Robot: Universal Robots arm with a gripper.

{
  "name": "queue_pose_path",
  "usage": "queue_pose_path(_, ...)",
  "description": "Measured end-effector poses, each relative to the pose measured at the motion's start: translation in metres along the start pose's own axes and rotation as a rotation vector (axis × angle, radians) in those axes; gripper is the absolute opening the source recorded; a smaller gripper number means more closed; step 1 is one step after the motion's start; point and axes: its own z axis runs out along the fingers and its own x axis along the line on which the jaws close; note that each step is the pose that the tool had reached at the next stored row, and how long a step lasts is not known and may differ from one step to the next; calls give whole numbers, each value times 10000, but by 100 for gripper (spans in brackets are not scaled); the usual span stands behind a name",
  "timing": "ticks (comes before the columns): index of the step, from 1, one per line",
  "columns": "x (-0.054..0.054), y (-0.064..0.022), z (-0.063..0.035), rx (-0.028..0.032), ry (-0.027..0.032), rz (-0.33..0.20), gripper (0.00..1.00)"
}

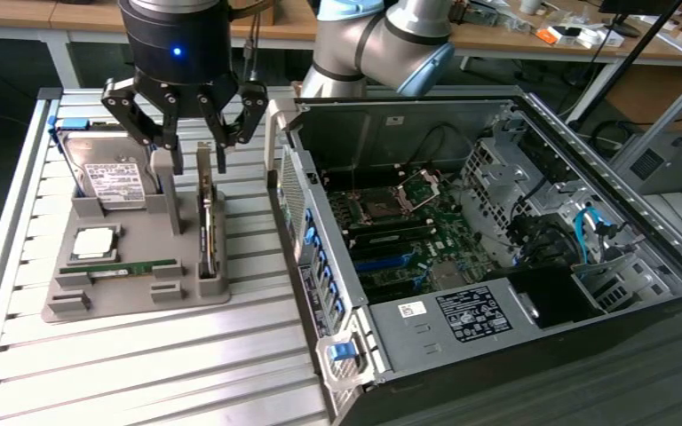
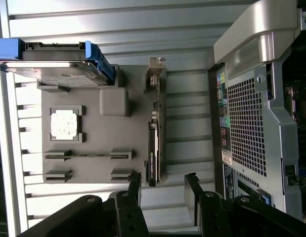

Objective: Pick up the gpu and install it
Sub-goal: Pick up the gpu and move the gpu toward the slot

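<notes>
Part open and empty, the jaws of the gripper [image 1: 194, 146] hang above the grey tray [image 1: 128, 297], clear of every part on it. The gpu [image 2: 153, 148] stands on edge in the slot along the tray's edge nearest the computer case [image 1: 317, 231]. Its long axis runs down that edge, with the silvery bracket at the hard drive [image 1: 110, 182] end. In the wrist view the card's line passes between the two fingers [image 2: 135, 190], closer to this one than to the other.

Exterior: high oblique. Wrist: overhead. Shared: tray [image 1: 139, 244] [image 2: 98, 140].
</notes>
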Motion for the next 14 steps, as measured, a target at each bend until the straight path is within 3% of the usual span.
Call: queue_pose_path(14, 3, -3, 69, -1, -1, 0, 48)
